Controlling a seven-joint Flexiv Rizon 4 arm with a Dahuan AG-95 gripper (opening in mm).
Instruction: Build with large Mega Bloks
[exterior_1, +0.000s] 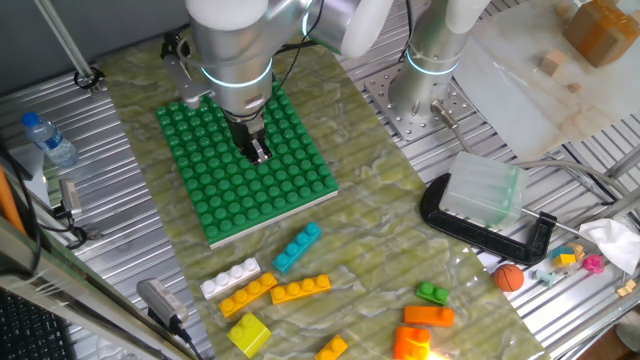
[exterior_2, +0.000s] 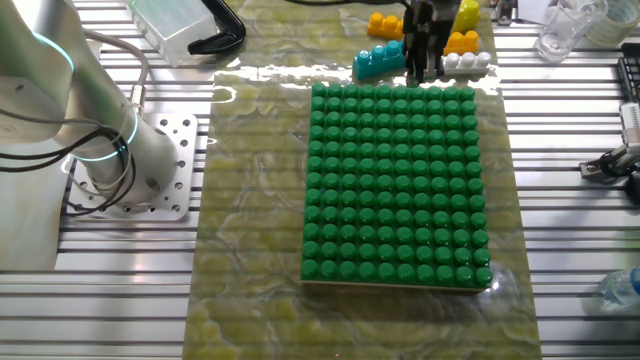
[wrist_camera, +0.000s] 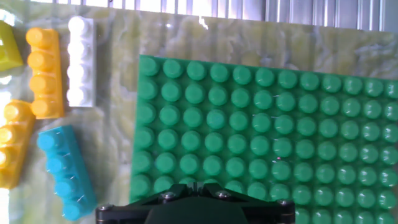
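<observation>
Lying loose: cyan brick (exterior_1: 297, 248), white brick (exterior_1: 230, 278)

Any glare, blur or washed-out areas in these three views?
One fixed view: a blown-out highlight on the orange bricks at the bottom edge. The other fixed view: bright glare on the mat just beyond the green baseplate. Hand view: soft overall, overexposed strip along the top, white brick nearly clipped; the end effector's fingertips are in view at the bottom centre.
</observation>
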